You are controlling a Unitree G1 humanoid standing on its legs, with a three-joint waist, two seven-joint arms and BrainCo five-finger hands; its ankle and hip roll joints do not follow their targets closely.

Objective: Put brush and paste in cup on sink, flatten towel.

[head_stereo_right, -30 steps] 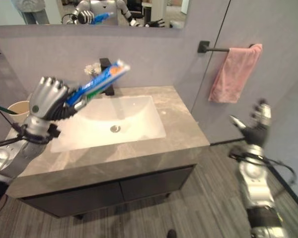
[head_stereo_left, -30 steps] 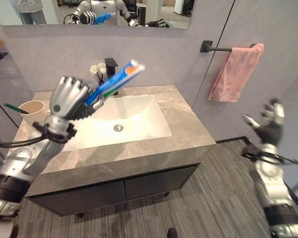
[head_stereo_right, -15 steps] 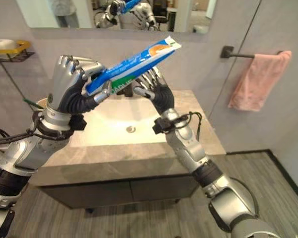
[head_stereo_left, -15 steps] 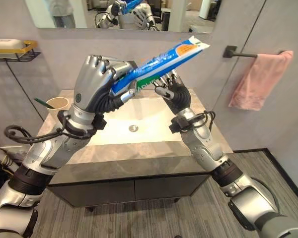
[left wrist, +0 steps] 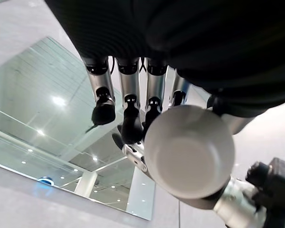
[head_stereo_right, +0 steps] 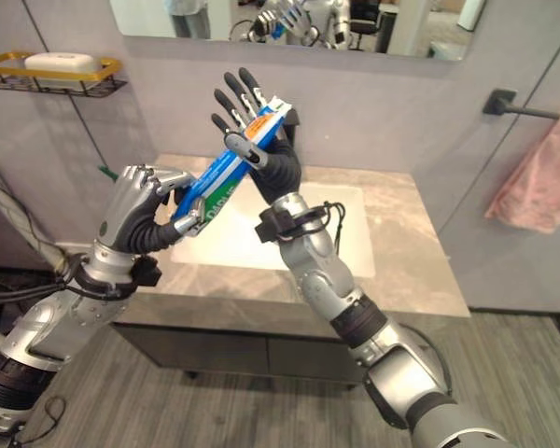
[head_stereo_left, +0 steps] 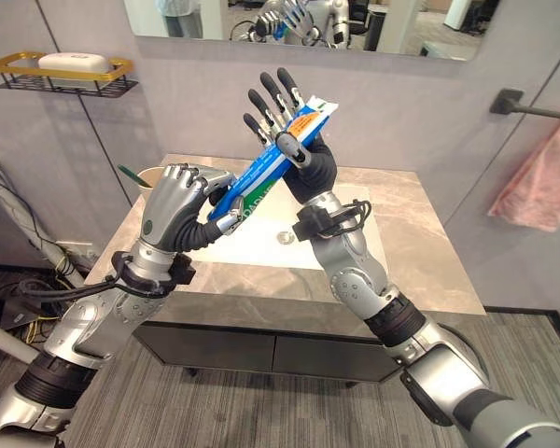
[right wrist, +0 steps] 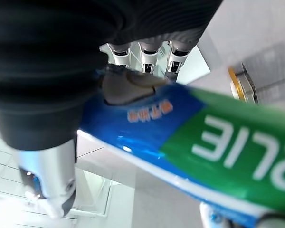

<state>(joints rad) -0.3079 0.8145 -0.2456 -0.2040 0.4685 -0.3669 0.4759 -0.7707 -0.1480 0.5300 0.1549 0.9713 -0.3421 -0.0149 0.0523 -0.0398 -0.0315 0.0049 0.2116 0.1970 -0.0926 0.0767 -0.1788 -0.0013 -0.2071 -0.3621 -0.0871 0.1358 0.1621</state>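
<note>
While my left robot hand (head_stereo_left: 182, 201) clenches the lower end of the long blue, green and orange toothpaste tube (head_stereo_left: 269, 166), I hold it slanting up over the white basin (head_stereo_left: 303, 245) of the grey marbled stone bench (head_stereo_left: 420, 271), probably to pass it across. My right robot hand (head_stereo_left: 294, 131) meets the tube's upper end with fingers straight and fanned, palm against it and thumb across its face, so it steadies the tube rather than grips it. Behind my left hand the cream cup (head_stereo_left: 149, 177) stands near the bench's back left corner with the green-handled toothbrush (head_stereo_left: 129, 172) already leaning in it. The pink, soft, bunched towel (head_stereo_left: 541, 177) hangs from a black wall bar (head_stereo_left: 525, 106), well apart and not yet flattened.

From the right eye the tube (head_stereo_right: 226, 170) reads as glossy, flat and pliable.

At my left wrist, dark-tipped fingers (left wrist: 131, 124) curl over the tube's round white cap (left wrist: 189, 151).

At my right wrist, the shiny printed tube (right wrist: 190, 142) runs across my thumb (right wrist: 126, 88).
</note>
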